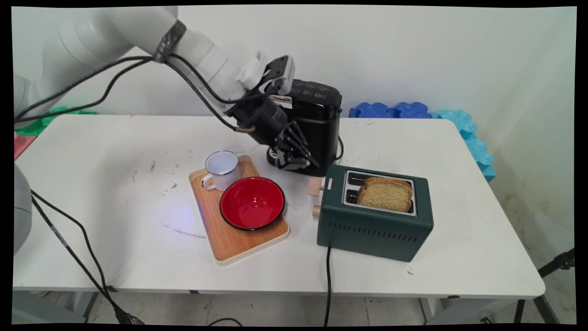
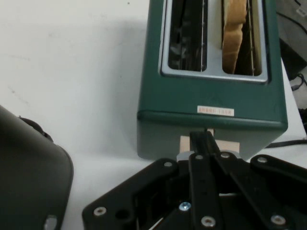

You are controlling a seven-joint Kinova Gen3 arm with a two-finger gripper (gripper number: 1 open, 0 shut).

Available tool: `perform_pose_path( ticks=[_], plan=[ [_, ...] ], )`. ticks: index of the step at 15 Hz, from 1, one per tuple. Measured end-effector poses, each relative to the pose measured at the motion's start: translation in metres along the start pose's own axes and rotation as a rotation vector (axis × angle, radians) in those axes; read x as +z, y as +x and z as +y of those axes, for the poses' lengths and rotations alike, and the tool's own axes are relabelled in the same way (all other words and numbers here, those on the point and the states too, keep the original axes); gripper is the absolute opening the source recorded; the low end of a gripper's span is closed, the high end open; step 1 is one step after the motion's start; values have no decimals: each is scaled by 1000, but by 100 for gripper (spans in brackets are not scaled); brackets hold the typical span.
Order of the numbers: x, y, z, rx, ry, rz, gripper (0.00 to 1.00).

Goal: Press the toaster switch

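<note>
A dark green toaster (image 1: 374, 230) stands right of the table's middle, with a slice of bread (image 1: 385, 194) sticking up from its nearer slot. My gripper (image 1: 301, 161) hangs low in front of the black coffee machine (image 1: 317, 115), just up and left of the toaster's beige lever (image 1: 316, 186). Seen from the hand, the gripper (image 2: 201, 139) is shut with nothing in it, its tips right at the lever (image 2: 228, 143) on the toaster's (image 2: 211, 103) end wall. The bread (image 2: 234, 33) fills the right slot and the left slot is empty.
A wooden tray (image 1: 229, 243) left of the toaster carries a red bowl (image 1: 251, 202) and a white enamel mug (image 1: 222, 170). The toaster's cord (image 1: 328, 276) runs off the front edge. Blue foam blocks (image 1: 468, 133) lie at the back right.
</note>
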Motion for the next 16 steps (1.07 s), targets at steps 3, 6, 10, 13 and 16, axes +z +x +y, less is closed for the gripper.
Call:
perform_pose_path(
  ticks=[3,6,10,13,16],
  plan=[
    [9,-8,-1,-1,-11,-11,0],
    [19,-13,-1,-1,-18,-12,0],
    [30,-17,-1,-5,-25,-10,0],
    [37,-21,0,-8,-30,-11,0],
    [44,-25,1,-11,-36,-17,0]
  ],
)
